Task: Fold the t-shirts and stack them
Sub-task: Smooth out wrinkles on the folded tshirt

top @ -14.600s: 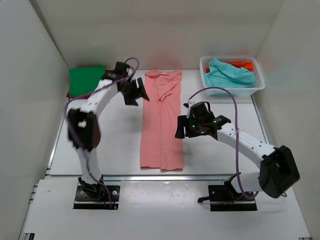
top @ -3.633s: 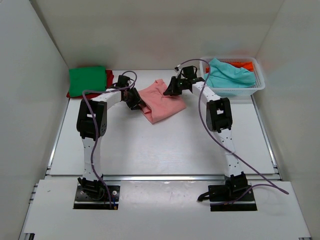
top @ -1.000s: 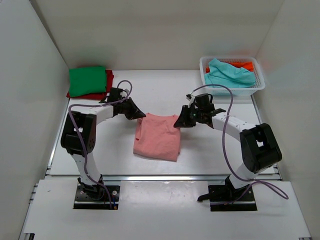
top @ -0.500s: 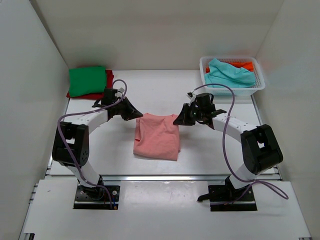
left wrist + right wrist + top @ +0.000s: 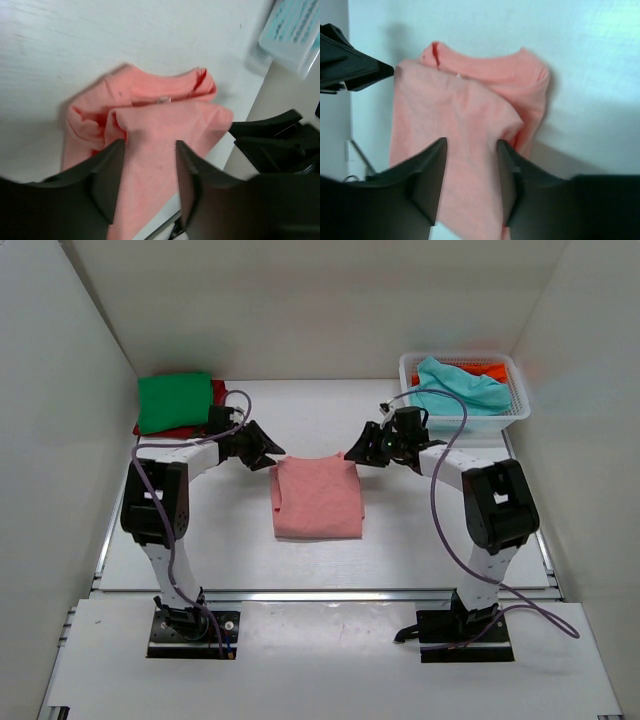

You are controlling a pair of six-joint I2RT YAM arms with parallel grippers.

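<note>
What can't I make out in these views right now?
- Red shirt: top view, mostly under the green shirt.
- Orange shirt: top view, mostly under the teal shirt in the basket.
- Pink shirt, near edge: both wrist views, cut off at the bottom.
- Basket: left wrist view, blurred and cropped.

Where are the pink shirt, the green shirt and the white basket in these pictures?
pink shirt (image 5: pixel 318 498): overhead view, middle of the folded cloth.
green shirt (image 5: pixel 175 402): overhead view, middle of its top face.
white basket (image 5: pixel 490 421): overhead view, its near wall.
</note>
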